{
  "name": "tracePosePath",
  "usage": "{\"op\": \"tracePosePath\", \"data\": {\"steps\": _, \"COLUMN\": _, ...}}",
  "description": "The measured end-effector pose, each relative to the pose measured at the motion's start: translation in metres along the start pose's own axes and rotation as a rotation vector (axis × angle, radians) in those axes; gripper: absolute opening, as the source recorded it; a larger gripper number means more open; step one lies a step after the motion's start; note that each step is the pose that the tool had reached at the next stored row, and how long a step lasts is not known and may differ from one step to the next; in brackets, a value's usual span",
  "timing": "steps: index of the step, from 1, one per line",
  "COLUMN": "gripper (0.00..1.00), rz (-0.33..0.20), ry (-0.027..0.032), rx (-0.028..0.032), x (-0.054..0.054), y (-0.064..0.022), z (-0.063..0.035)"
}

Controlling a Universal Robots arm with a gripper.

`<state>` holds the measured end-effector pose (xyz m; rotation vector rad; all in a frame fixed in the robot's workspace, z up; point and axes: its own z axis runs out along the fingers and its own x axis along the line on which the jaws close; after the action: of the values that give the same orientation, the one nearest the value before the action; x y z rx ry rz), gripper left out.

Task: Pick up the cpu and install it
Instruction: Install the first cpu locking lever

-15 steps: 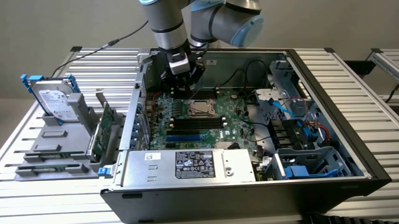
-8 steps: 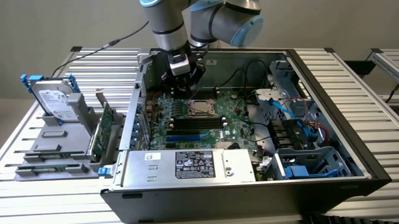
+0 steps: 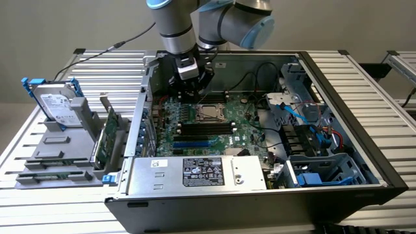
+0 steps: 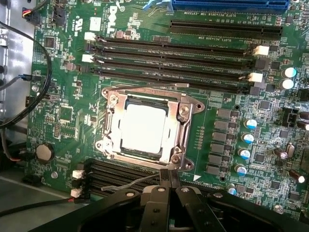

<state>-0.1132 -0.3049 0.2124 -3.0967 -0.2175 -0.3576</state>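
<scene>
Slatted metal counter [image 3: 364, 78] carries an open computer case [image 3: 260, 214] with the motherboard [image 4: 63, 111] exposed. Finding: the cpu [image 4: 142, 128] lies flat inside its socket frame [image 4: 186, 113], silver top up and square to the frame; I judge pick-up and placement done. My fingers [image 4: 157, 205] are pressed together, pinching nothing, poised just beside the socket's edge over the memory slots [image 4: 120, 175]. Not verified: whether the thin wire lever [image 4: 128, 183] is latched, so locking may remain outstanding. In the exterior view my wrist hides the board behind the socket, and I cannot tell whether my fingertips touch anything.
</scene>
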Motion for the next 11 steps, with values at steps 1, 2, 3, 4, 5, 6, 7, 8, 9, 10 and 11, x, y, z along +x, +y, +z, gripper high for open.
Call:
{"op": "tracePosePath", "data": {"steps": 1, "gripper": 0.11, "rz": 0.0, "ry": -0.0007, "rx": 0.0001, "x": 0.0002, "y": -0.0005, "z": 0.0004}}
{"op": "tracePosePath", "data": {"steps": 2, "gripper": 0.11, "rz": 0.0, "ry": -0.0013, "rx": 0.0002, "x": 0.0004, "y": -0.001, "z": 0.0008}}
{"op": "tracePosePath", "data": {"steps": 3, "gripper": 0.11, "rz": 0.0, "ry": -0.0021, "rx": 0.0003, "x": 0.0008, "y": -0.0014, "z": 0.0012}}
{"op": "tracePosePath", "data": {"steps": 4, "gripper": 0.11, "rz": 0.0, "ry": -0.0026, "rx": 0.0004, "x": 0.0012, "y": -0.0019, "z": 0.0016}}
{"op": "tracePosePath", "data": {"steps": 5, "gripper": 0.11, "rz": 0.0, "ry": -0.0032, "rx": 0.0004, "x": 0.0016, "y": -0.0023, "z": 0.0019}}
{"op": "tracePosePath", "data": {"steps": 6, "gripper": 0.11, "rz": 0.0, "ry": -0.0036, "rx": 0.0005, "x": 0.0021, "y": -0.0025, "z": 0.0023}}
{"op": "tracePosePath", "data": {"steps": 7, "gripper": 0.11, "rz": 0.0, "ry": -0.004, "rx": 0.0006, "x": 0.0025, "y": -0.0026, "z": 0.0026}}
{"op": "tracePosePath", "data": {"steps": 8, "gripper": 0.11, "rz": 0.0, "ry": -0.0044, "rx": 0.0007, "x": 0.003, "y": -0.0026, "z": 0.0029}}
{"op": "tracePosePath", "data": {"steps": 9, "gripper": 0.11, "rz": 0.0, "ry": -0.0049, "rx": 0.0006, "x": 0.0035, "y": -0.0026, "z": 0.0032}}
{"op": "tracePosePath", "data": {"steps": 10, "gripper": 0.11, "rz": 0.0, "ry": -0.0055, "rx": 0.0007, "x": 0.0041, "y": -0.0026, "z": 0.0034}}
{"op": "tracePosePath", "data": {"steps": 11, "gripper": 0.11, "rz": 0.0, "ry": -0.0059, "rx": 0.0008, "x": 0.0048, "y": -0.0026, "z": 0.0037}}
